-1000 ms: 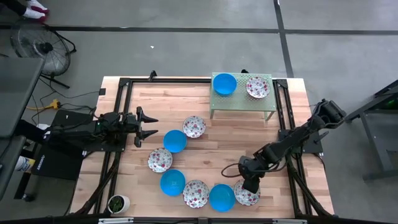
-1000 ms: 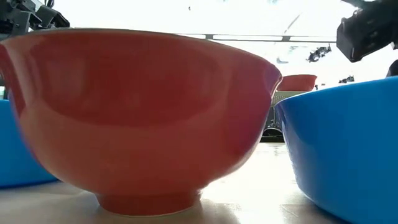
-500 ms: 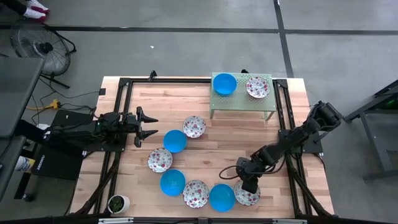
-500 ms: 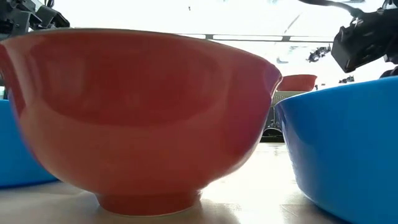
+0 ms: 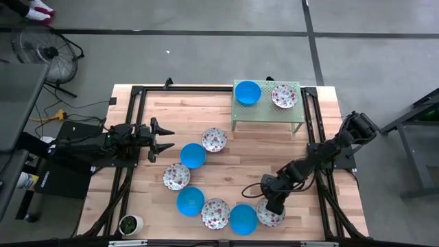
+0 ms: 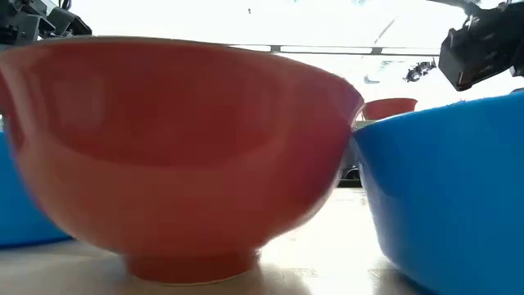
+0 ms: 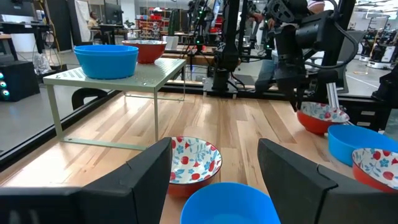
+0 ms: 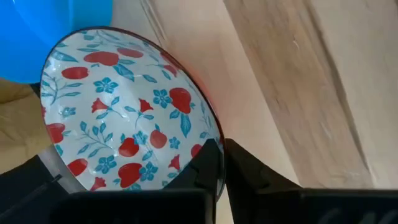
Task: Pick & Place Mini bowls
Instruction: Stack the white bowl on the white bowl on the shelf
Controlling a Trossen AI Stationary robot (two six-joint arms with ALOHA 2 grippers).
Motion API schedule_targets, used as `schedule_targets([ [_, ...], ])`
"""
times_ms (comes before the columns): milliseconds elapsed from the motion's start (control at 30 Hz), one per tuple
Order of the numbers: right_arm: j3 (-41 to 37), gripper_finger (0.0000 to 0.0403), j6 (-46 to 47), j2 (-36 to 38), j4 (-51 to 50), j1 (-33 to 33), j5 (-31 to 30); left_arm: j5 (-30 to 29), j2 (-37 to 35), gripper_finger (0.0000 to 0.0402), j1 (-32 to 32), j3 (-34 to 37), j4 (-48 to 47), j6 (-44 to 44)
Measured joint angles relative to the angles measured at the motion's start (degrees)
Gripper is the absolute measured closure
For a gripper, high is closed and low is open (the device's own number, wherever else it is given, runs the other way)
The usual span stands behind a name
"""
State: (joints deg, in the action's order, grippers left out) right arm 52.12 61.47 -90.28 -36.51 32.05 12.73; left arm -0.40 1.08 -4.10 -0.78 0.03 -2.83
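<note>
— So, where is the right gripper working?

— Down at the near edge of the table, on the floral bowl at the right end of the curved row. Its two fingers are pinching that bowl's rim, one inside and one outside, as the right wrist view is showing.

— And that bowl is sitting next to what?

— It is touching a blue bowl on its left, and that one is lying just beside another floral bowl. The low view is showing the red outside of that middle bowl right up against the blue one.

— What about the other mini bowls?

— A blue one, a floral one, another blue one and a floral one are running up towards the middle of the table. Two more, one blue and one floral, are standing on the small green rack at the far side.

— Is the left gripper doing anything?

— It is waiting at the left side of the table, jaws spread wide, holding nothing, near the blue bowl in the middle. A small white cup with a green plant is standing at the near left corner.
</note>
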Motion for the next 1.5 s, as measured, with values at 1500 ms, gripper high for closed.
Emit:
schedule_targets([
  [1500, -0.2, 0.0403, -6.5, 40.8, -22.4, -26.2, -6.2, 0.0, 0.0, 0.0169, 0.0, 0.0, 0.0, 0.0],
])
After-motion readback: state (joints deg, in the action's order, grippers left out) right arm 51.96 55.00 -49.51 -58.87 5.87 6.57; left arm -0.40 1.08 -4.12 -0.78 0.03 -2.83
